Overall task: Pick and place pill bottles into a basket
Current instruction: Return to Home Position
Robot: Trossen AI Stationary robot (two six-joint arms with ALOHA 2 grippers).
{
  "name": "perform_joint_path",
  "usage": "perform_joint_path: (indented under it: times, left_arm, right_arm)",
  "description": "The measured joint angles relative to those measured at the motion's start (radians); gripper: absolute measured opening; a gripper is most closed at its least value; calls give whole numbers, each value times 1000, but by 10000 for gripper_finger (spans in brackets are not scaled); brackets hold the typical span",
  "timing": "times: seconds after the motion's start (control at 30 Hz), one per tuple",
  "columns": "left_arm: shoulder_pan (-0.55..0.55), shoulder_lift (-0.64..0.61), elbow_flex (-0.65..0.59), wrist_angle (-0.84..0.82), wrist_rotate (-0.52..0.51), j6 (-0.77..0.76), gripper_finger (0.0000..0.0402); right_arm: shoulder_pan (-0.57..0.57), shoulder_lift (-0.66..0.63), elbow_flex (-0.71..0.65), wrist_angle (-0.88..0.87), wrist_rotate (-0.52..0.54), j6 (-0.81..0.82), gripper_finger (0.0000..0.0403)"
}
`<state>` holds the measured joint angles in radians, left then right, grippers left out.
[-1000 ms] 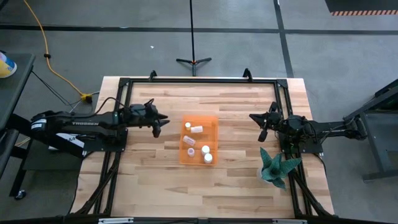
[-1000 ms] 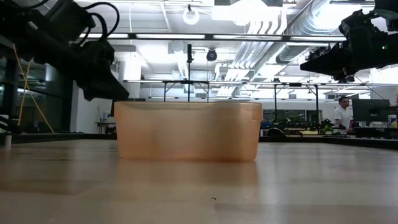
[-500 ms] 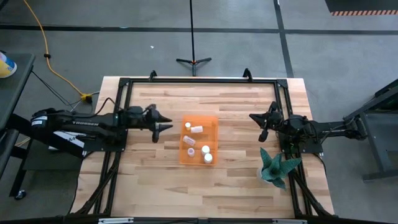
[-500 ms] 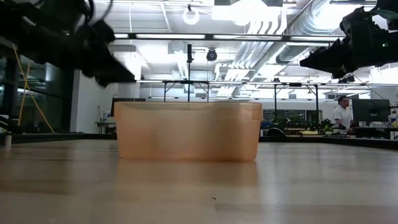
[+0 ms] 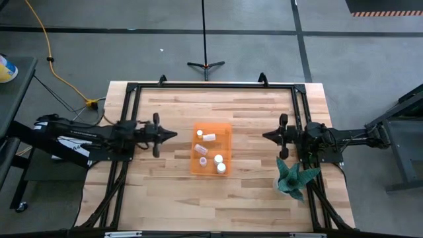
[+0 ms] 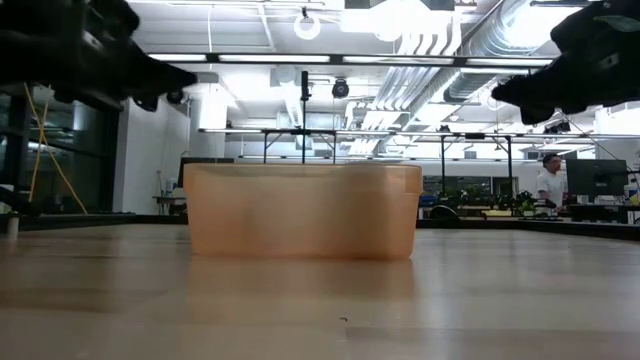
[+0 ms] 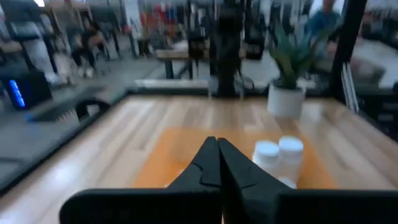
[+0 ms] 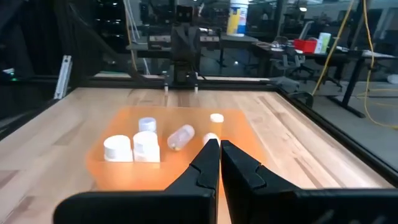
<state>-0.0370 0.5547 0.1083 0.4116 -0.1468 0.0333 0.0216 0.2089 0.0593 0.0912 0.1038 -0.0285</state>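
Observation:
The orange translucent basket (image 5: 211,149) stands on the table's middle and also shows in the low view (image 6: 300,212). Several white-capped pill bottles (image 5: 219,159) are inside it, some upright (image 8: 146,147) and two on their sides (image 8: 180,137). My left gripper (image 5: 174,135) is shut and empty. It hovers level just to the left of the basket and points at it (image 7: 214,149). My right gripper (image 5: 264,136) is shut and empty. It hovers level to the right of the basket and points at it (image 8: 214,148). Both are above the basket's rim in the low view.
A teal spiky plant (image 5: 294,176) stands on the table near the right arm, toward the near edge. A black frame (image 5: 211,86) runs around the table top. Bare wood lies in front of and behind the basket. A person (image 6: 547,180) stands far off in the room.
My left gripper has risen and turned level. Its fingers have come together. My right gripper has turned about its wrist and now points level at the basket. The basket and bottles have stayed put.

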Motion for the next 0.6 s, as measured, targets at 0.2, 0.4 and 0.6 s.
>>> perform_joint_path:
  times: [0.2, 0.4, 0.6]
  left_arm:
    - [-25, -238, -47, -152, -9, -5, 47]
    - [-23, -517, -42, -416, -23, -25, 59]
    - [-23, -531, -93, -396, 26, 63, 22]
  right_arm:
    - [0, 0, 0, -3, -11, 2, 7]
    - [0, -2, 0, 16, -2, 24, 7]
    - [0, -5, 0, 30, -9, 36, 7]
